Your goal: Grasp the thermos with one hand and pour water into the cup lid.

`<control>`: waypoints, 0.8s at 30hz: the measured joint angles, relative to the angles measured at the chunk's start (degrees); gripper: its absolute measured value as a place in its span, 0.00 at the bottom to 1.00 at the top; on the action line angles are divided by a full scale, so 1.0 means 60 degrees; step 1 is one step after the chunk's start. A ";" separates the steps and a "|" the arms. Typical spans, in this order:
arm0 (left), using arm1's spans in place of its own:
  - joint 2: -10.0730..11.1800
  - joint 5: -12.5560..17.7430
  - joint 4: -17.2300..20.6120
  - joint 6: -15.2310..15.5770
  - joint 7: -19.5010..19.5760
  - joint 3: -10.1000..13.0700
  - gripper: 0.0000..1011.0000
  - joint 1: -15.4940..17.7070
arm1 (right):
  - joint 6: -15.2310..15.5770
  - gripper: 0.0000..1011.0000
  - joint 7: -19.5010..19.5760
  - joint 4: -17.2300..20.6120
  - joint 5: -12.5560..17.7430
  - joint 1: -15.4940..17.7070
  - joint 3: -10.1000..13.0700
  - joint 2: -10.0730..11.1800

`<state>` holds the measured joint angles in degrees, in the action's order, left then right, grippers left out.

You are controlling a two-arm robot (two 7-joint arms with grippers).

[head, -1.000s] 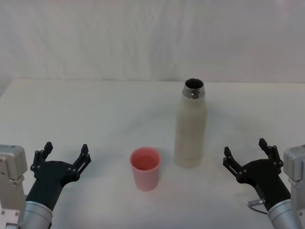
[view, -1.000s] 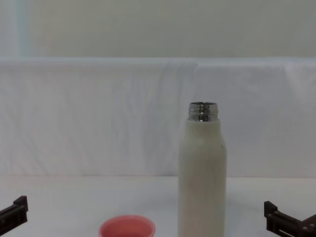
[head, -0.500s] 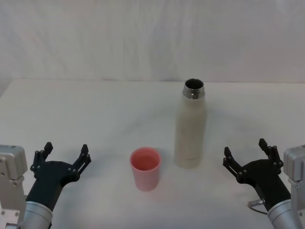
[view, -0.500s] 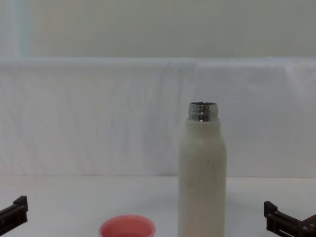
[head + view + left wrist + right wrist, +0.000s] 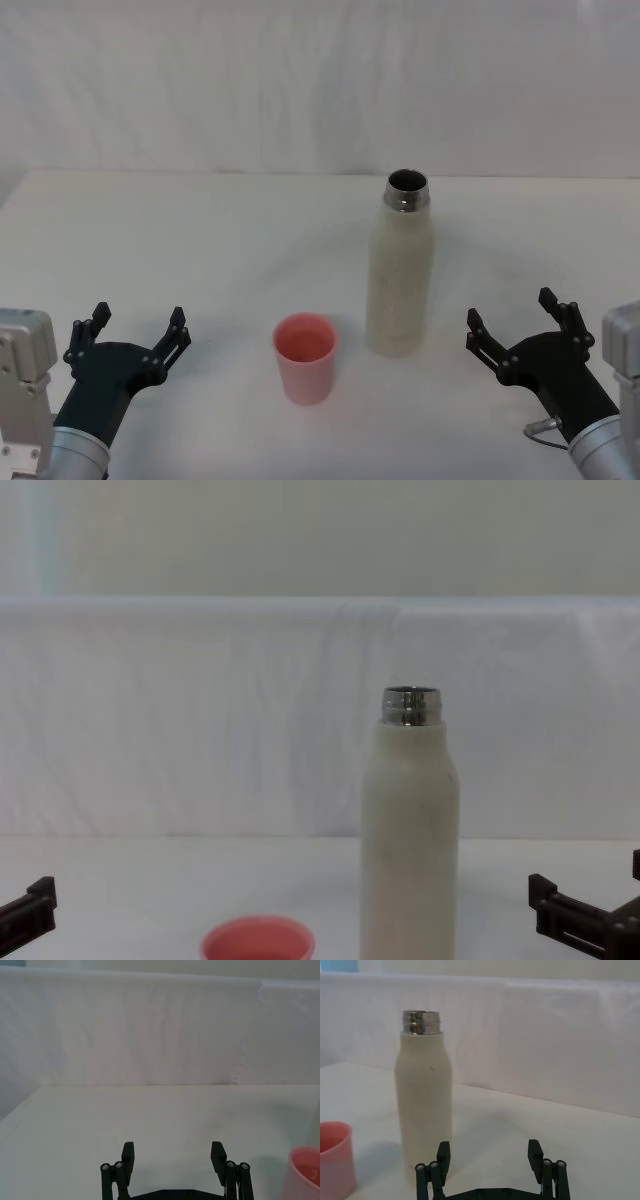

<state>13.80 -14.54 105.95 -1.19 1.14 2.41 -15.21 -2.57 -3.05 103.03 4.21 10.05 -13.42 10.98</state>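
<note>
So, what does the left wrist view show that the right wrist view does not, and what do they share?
The left wrist view alone shows the left gripper, open, above bare table. The right wrist view alone shows the thermos, upright and uncapped, with the open right gripper near its base and not touching it. Both show the cup lid at one edge, cut off by the frame, and the white backdrop behind the table.

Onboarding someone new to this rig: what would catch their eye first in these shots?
The tall cream thermos stands upright and uncapped at the table's centre. The pink cup lid sits just to its left and nearer the robot. The left end effector and right end effector flank them, both open and empty.
</note>
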 joint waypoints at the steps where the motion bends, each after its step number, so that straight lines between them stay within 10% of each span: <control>1: 0.0000 0.0000 0.0000 0.0000 0.0000 0.0000 0.99 0.0000 | 0.0026 0.99 -0.0091 0.0034 0.0040 0.0005 0.0027 0.0024; 24: 0.0000 0.0001 0.0000 0.0000 0.0000 0.0000 0.99 0.0000 | 0.0923 0.99 -0.2370 0.0376 0.1658 -0.0423 0.0154 0.0945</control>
<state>13.80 -14.54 105.95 -1.19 1.14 2.41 -15.21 2.97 -17.27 105.29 14.16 7.51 -12.50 16.65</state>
